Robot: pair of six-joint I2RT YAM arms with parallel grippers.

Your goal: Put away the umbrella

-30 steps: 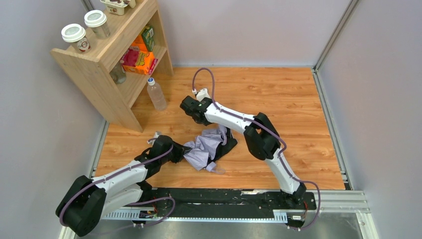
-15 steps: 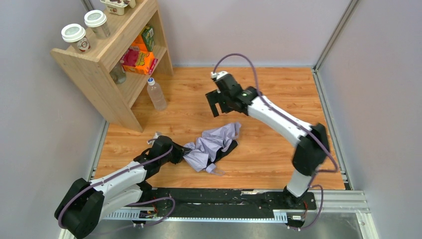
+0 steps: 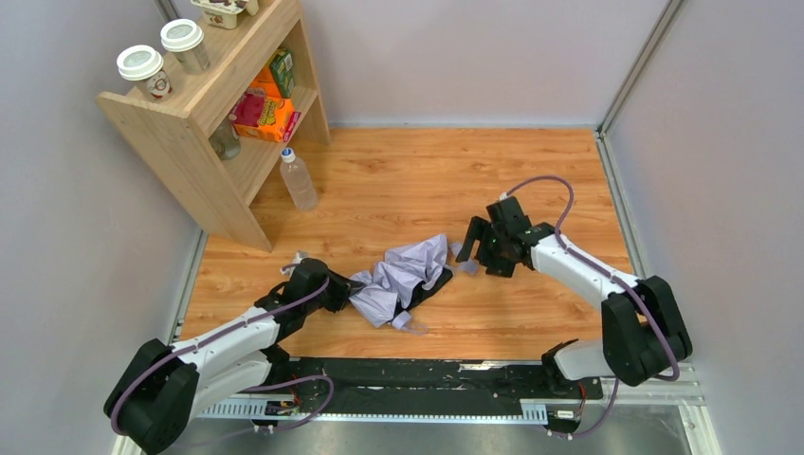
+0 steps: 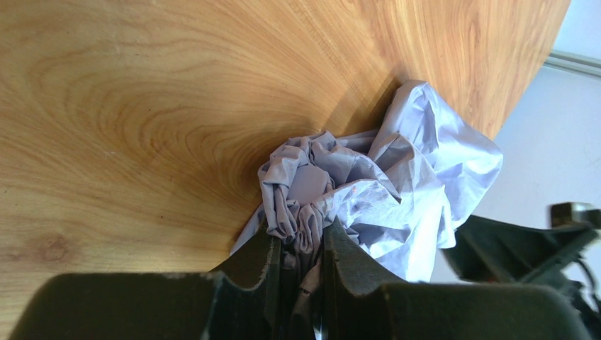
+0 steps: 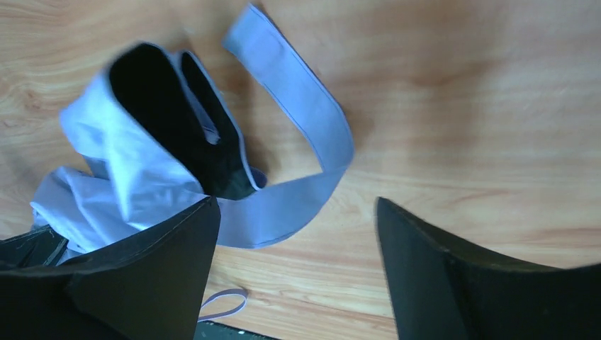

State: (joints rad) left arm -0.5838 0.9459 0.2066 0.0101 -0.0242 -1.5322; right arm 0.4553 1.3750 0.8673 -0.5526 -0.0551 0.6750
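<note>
Left gripper [image 4: 298,248] clamped on the umbrella [image 3: 403,275]; right gripper [image 3: 466,248] spread wide and empty at its right end.

The left jaws pinch a gathered wad of the umbrella's fabric at its near-left end. The right jaws stand apart just above the table [image 3: 531,171], with a flat lavender strap [image 5: 305,120] looping on the wood beneath the gap. The umbrella lies crumpled mid-table between the two grippers. It is pale lavender-white cloth in loose folds, with a black part [image 5: 177,120] wrapped inside that shows at the right end. At far left, a clear bottle [image 3: 297,178] stands beside a wooden shelf [image 3: 190,114]. The shelf holds two lidded cups [image 3: 140,68] and orange and green packets [image 3: 268,106], whose print is too small to read.
</note>
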